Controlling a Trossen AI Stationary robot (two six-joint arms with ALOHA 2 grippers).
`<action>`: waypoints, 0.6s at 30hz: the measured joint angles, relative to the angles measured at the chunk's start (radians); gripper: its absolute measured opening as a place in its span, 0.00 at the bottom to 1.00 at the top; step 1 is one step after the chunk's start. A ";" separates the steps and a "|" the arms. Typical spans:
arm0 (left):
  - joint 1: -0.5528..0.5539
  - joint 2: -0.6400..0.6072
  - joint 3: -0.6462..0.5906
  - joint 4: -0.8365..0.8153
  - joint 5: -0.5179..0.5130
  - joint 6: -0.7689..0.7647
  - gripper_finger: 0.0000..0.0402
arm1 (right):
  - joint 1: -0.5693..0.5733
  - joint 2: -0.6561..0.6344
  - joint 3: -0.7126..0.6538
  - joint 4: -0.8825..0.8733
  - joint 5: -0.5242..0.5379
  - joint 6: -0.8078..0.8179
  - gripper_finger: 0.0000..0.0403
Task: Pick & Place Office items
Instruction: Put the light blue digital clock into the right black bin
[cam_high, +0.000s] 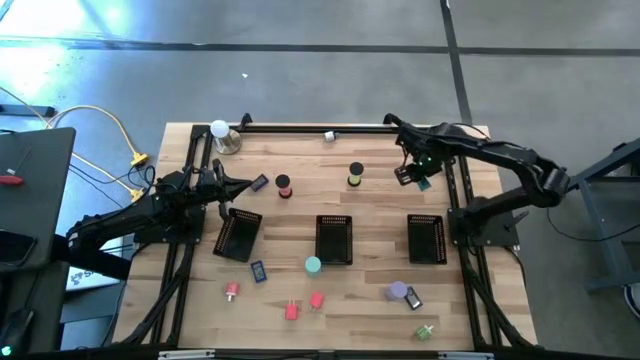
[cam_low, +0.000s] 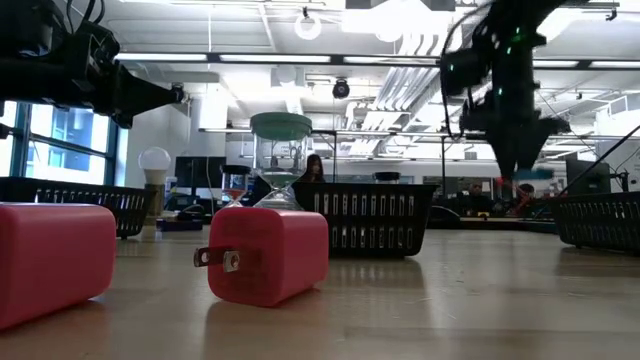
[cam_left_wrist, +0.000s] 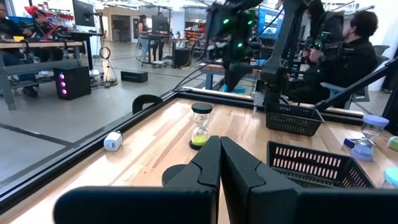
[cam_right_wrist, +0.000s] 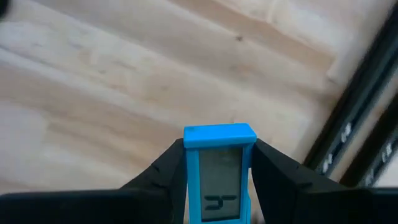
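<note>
Between the right gripper's fingers (cam_right_wrist: 217, 180), clamped by its sides, a blue digital timer (cam_right_wrist: 219, 171) rides above the bench (cam_right_wrist: 93, 81), presumably for transfer. Left gripper (cam_left_wrist: 219, 163) waits, fingers closed, empty.

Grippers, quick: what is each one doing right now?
Left gripper: shut, holding nothing, above the table's left side.
Right gripper: shut on a blue timer, held above the table.

the blue timer (cam_right_wrist: 219, 180) — clamped in the right tool (cam_right_wrist: 219, 163) — runs off the frame's lower edge.
</note>
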 joint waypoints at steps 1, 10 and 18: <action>0.000 0.000 0.000 0.000 0.000 -0.003 0.00 | 0.025 -0.016 0.001 -0.012 -0.002 0.045 0.33; 0.000 0.000 0.000 0.000 0.001 -0.003 0.00 | 0.326 -0.186 0.002 -0.177 -0.092 0.421 0.33; 0.000 0.000 0.000 0.000 0.002 -0.006 0.00 | 0.666 -0.204 -0.004 -0.156 -0.094 0.812 0.33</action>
